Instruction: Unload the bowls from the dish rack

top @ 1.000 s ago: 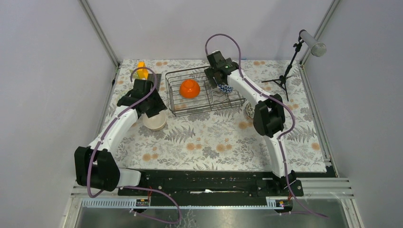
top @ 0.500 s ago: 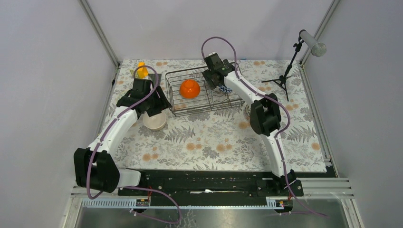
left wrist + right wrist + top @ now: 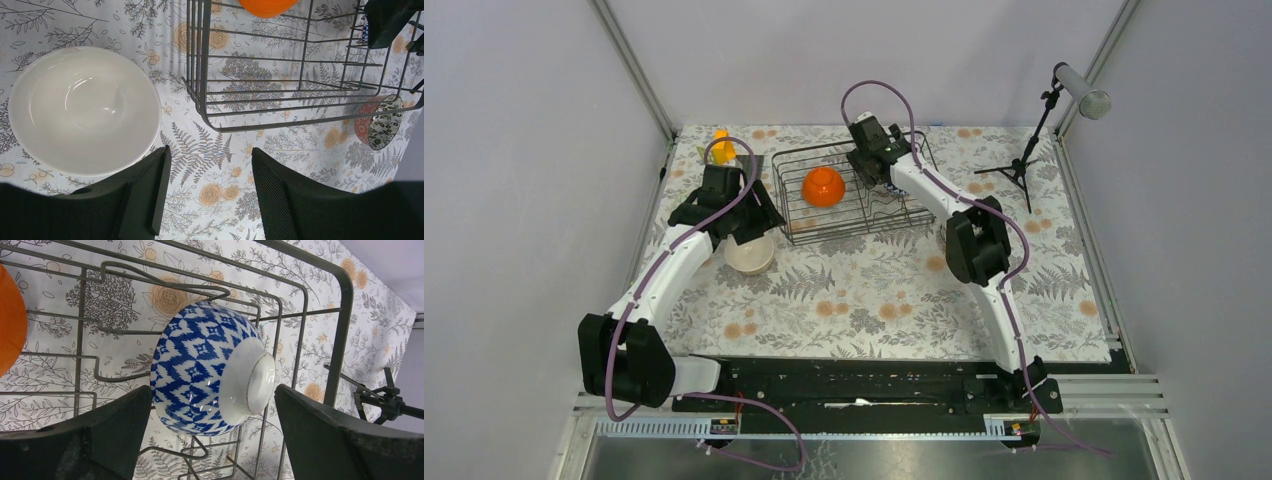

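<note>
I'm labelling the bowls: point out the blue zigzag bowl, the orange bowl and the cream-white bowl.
Blue zigzag bowl [image 3: 200, 365]: right wrist view, patterned side.
Orange bowl [image 3: 822, 187]: top external view, domed outside.
Cream-white bowl [image 3: 85, 107]: left wrist view, inner bottom.

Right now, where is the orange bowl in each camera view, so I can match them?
Top external: the orange bowl sits in the left half of the dish rack.
Left wrist: the orange bowl is cut off at the top edge, right of centre.
Right wrist: only a sliver of the orange bowl, at the left edge.
Shared landmark: the black wire dish rack.
</note>
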`<action>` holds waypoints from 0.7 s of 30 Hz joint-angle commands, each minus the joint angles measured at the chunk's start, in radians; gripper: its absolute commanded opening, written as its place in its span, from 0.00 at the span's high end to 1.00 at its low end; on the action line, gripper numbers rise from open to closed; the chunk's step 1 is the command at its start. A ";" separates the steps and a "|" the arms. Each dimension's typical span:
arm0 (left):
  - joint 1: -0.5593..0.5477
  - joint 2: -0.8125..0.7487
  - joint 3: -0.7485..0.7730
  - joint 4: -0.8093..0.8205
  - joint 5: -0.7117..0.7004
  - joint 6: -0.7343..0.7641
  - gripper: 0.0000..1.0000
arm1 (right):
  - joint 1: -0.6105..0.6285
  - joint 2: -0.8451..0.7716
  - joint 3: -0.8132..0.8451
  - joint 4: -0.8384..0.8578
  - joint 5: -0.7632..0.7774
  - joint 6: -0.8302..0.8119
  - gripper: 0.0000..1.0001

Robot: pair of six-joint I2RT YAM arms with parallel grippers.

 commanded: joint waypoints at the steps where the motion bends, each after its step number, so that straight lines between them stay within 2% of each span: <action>1: -0.001 -0.026 0.012 0.039 0.020 0.001 0.35 | 0.001 0.020 0.011 0.027 0.082 -0.037 0.00; 7: -0.001 -0.026 0.019 0.043 0.022 -0.003 0.35 | -0.001 0.028 -0.007 0.024 0.091 -0.021 0.00; 15: 0.000 -0.024 0.018 0.043 0.027 -0.003 0.35 | -0.026 -0.020 0.001 -0.014 -0.137 0.106 0.00; 21: -0.001 -0.022 0.017 0.043 0.034 -0.003 0.35 | -0.027 0.003 0.022 -0.042 -0.152 0.092 0.00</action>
